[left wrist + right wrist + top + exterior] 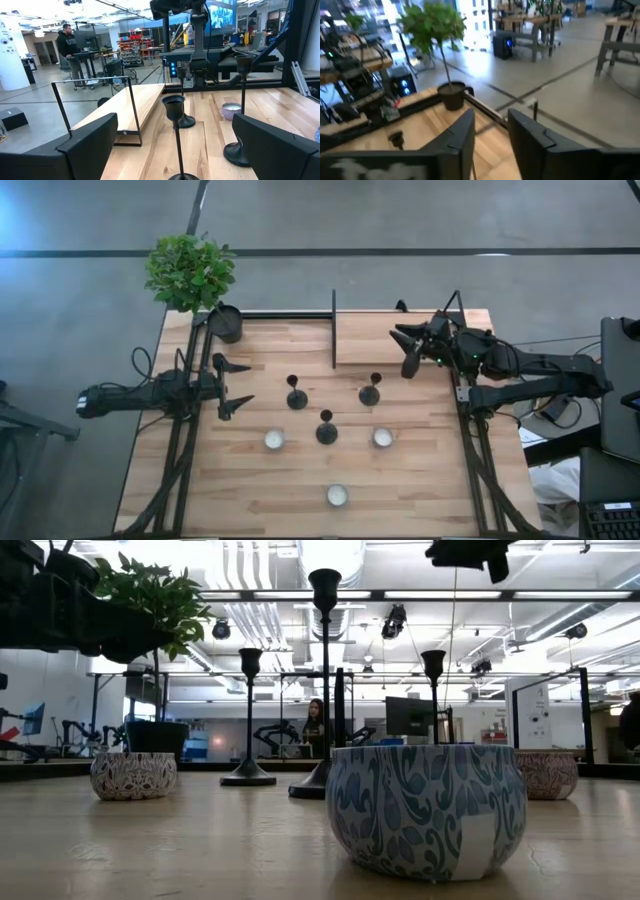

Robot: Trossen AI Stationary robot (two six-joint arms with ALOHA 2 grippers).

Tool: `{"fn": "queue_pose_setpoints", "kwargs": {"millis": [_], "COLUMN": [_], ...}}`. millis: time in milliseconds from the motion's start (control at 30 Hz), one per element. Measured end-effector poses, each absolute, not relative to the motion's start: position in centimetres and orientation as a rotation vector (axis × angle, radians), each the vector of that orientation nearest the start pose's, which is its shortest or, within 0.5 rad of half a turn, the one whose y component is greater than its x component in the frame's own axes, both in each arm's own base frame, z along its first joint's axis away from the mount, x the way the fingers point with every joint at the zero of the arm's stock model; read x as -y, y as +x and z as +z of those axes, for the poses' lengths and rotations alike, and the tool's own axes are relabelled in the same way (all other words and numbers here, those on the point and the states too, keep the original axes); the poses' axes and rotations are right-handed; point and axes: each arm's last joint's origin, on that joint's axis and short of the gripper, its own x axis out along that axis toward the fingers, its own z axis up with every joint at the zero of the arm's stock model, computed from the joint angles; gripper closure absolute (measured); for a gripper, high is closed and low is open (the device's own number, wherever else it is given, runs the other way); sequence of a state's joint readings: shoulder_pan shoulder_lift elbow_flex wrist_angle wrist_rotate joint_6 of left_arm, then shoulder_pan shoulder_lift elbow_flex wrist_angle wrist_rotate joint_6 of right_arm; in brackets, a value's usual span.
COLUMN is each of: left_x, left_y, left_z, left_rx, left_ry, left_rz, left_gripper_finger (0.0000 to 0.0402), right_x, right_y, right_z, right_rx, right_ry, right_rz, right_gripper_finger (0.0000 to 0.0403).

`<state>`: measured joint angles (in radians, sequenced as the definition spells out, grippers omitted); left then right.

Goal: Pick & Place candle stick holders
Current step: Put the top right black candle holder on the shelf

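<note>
nearest the front edge sits one patterned candle bowl point(338, 495), with two more bowls point(274, 440) and point(383, 437) a row farther back, left and right. the three candle stick holders stand upright in a loose triangle at the table's middle: the near holder point(326, 429) between those two bowls, the left holder point(297, 395) and the right holder point(370, 391) farther back, all apart from one another. the left gripper point(236, 386) waits at the left, fingers spread wide and empty. the right gripper point(404, 348) hangs above the far right, narrowly parted, grasping nothing. a plant pot point(226, 323) stands at the far left corner.
</note>
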<state>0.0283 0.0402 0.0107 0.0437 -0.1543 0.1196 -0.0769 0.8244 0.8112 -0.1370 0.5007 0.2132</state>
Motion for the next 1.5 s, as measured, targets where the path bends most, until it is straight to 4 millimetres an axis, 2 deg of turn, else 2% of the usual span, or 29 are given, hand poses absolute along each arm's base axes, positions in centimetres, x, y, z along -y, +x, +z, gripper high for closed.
{"fn": "queue_pose_setpoints", "kwargs": {"millis": [167,333,767,1067,1300,1500], "left_x": [-0.7,-0.7,-0.7,-0.7,-0.7,-0.7], "left_y": [9.9,9.9,9.9,9.9,9.9,9.9], "left_z": [16.8,16.8,16.8,16.8,16.8,16.8], "left_rx": [0.003,0.003,0.003,0.003,0.003,0.003], "left_ry": [0.118,0.118,0.118,0.118,0.118,0.119], "left_rz": [0.183,0.183,0.183,0.183,0.184,0.184], "left_gripper_finger": [0.0003,0.0003,0.0003,0.0003,0.0003,0.0003], "right_x": [2.7,2.6,1.3,0.7,-0.6,-1.3], "right_y": [16.6,16.3,16.2,14.4,14.6,14.6], "right_z": [33.2,32.8,32.4,31.9,29.7,27.3], "right_rx": [-0.155,-0.182,-0.231,-0.280,-0.350,-0.378], "right_ry": [0.177,0.147,0.132,0.248,0.319,0.336], "right_rz": [-0.597,-0.596,-0.515,-0.506,-0.462,-0.516], "right_gripper_finger": [0.0236,0.0221,0.0255,0.0271,0.0267,0.0275]}}
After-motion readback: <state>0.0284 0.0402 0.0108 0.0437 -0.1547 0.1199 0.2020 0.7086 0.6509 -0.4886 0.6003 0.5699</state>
